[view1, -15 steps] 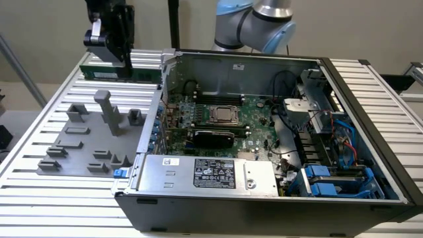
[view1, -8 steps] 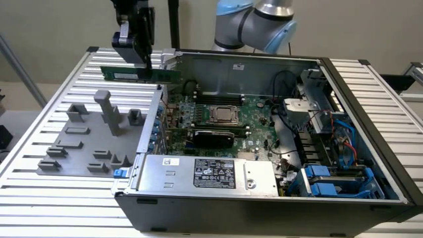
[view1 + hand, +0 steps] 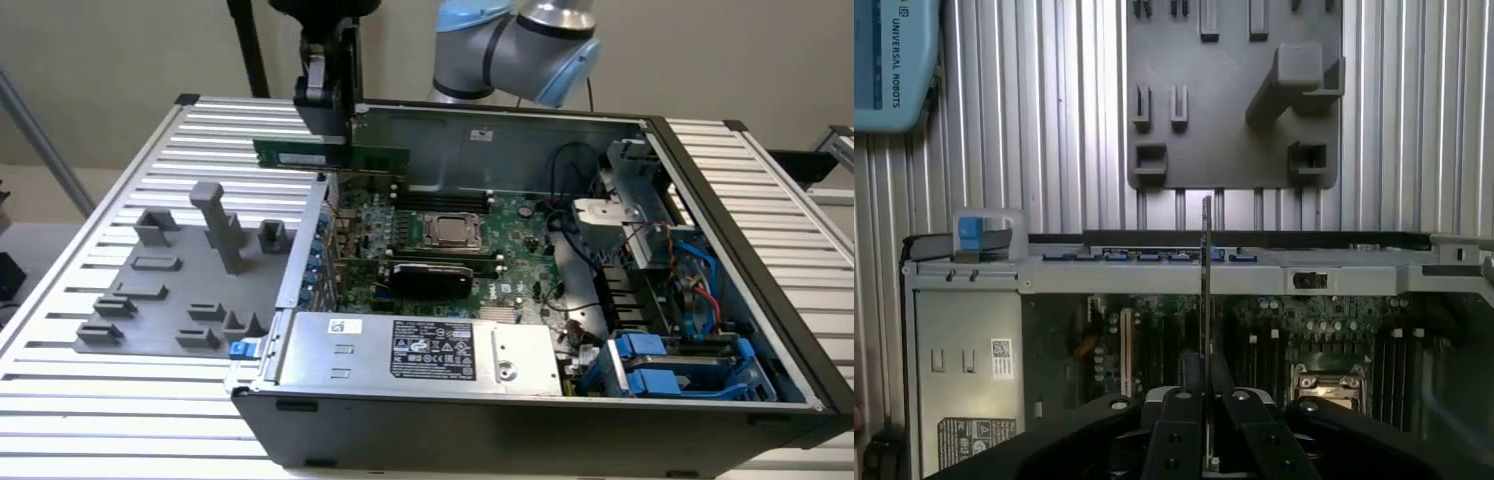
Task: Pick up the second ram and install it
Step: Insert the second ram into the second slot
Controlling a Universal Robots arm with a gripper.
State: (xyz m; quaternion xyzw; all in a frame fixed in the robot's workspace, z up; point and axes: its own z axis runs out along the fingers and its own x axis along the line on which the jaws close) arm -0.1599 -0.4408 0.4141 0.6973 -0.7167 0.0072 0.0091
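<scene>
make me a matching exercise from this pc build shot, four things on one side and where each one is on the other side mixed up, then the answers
Things:
1. second ram
2. CPU socket
3. power supply
4. grey fixture tray

Places:
A. on the slatted table, outside the case, at the exterior view's left
B. middle of the motherboard
C. up in the air, clamped in the gripper
D. inside the case, along its near wall

Pairs: 1-C, 2-B, 3-D, 4-A
</scene>
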